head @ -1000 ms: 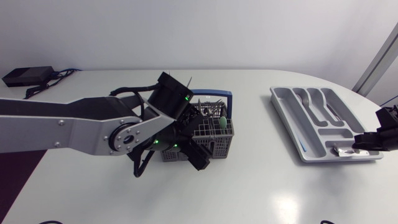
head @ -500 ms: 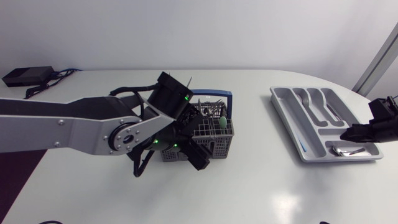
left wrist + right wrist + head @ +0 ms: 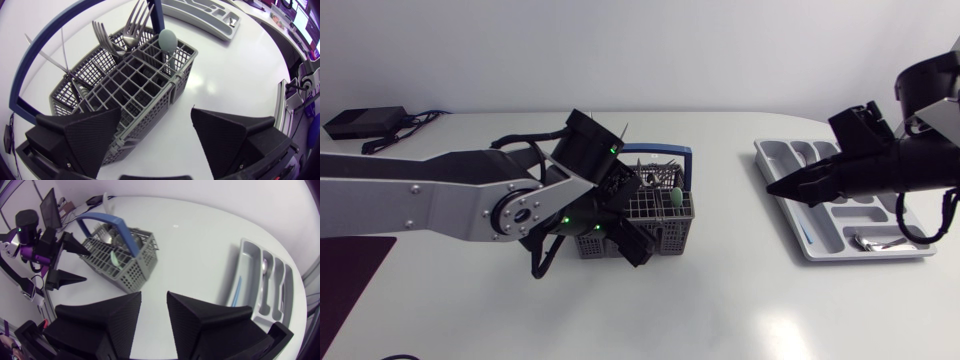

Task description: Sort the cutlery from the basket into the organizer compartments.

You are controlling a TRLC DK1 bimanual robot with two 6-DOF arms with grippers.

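The grey cutlery basket [image 3: 665, 232] with a blue handle [image 3: 658, 150] stands mid-table and holds forks [image 3: 132, 25], knives and a pale green spoon [image 3: 167, 40]. My left gripper [image 3: 632, 245] stands wide open at the basket's near corner, with one finger over its rim [image 3: 135, 80]. The grey organizer [image 3: 880, 256] lies at the right with spoons [image 3: 810, 155] in a long compartment and one metal piece [image 3: 870, 240] in the crosswise front compartment. My right gripper [image 3: 778, 187] hangs above the organizer's left edge, pointing at the basket [image 3: 120, 262]. It [image 3: 154, 296] is open by a narrow gap and holds nothing.
A thin blue strip [image 3: 236, 290] lies in the organizer's [image 3: 265, 280] leftmost slot. Bare white table stretches between basket and organizer and along the front. A black box with cables [image 3: 365, 122] sits at the far left corner.
My right gripper opened at the organizer's front compartment, leaving the metal piece there, then rose and swung left over the organizer. The left arm barely shifted.
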